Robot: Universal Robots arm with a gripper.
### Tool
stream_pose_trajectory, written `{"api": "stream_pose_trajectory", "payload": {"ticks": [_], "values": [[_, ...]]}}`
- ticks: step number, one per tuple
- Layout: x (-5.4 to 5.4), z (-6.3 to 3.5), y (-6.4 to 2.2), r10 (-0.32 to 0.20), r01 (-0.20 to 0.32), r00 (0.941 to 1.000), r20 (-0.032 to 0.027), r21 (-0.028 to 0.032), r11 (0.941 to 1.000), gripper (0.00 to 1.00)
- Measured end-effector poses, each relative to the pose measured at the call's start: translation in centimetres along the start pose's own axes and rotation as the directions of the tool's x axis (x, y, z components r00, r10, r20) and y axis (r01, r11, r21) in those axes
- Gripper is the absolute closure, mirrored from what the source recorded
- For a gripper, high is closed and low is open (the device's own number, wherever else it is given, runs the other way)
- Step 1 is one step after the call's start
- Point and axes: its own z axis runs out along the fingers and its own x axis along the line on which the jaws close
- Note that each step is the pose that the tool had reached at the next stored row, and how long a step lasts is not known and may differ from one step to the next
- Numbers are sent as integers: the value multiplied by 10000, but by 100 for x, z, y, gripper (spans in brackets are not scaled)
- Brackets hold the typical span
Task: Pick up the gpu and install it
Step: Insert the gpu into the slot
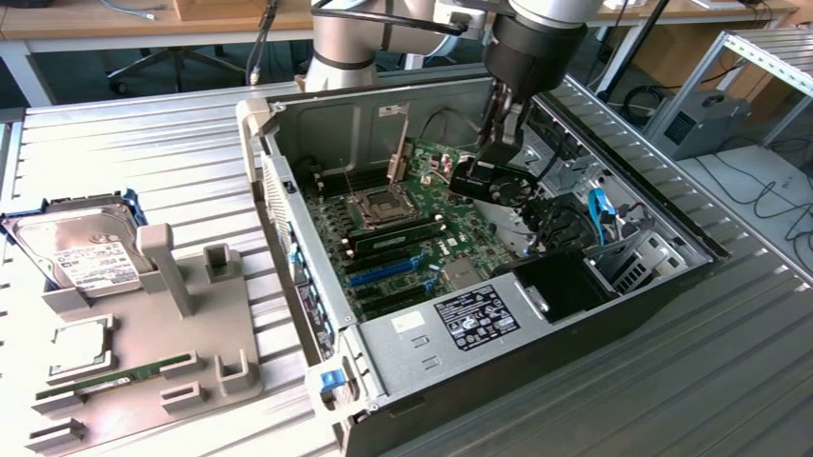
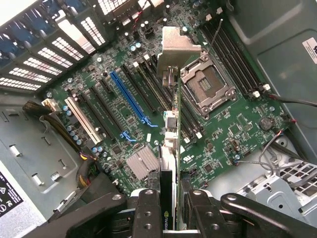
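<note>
Wrist view: looks straight down past the gripper onto the motherboard; finds the two black fingers closed on the gpu, clamping the thin black card edge-on by one end; holds it above the motherboard, at a slant to the rows of expansion slots, with the silvery metal bracket at the end away from the fingers; places it between the long blue slot and the open processor socket of the motherboard, just beside the socket; cannot tell whether the card's lower edge touches any slot; shows a small finned heatsink on the motherboard near the fingers. Exterior view: puts the gripper about level with the top of the open computer case, well above the motherboard; shows a silver hard drive, a loose processor chip and a green RAM stick on a grey holder, well apart from the motherboard, toward the exterior view's left.
</note>
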Motion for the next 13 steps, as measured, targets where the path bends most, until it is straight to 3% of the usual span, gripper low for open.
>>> {"api": "stream_pose_trajectory", "payload": {"ticks": [13], "values": [[0,1,0,-93,93,10000,-1,-3,10000,74]]}}
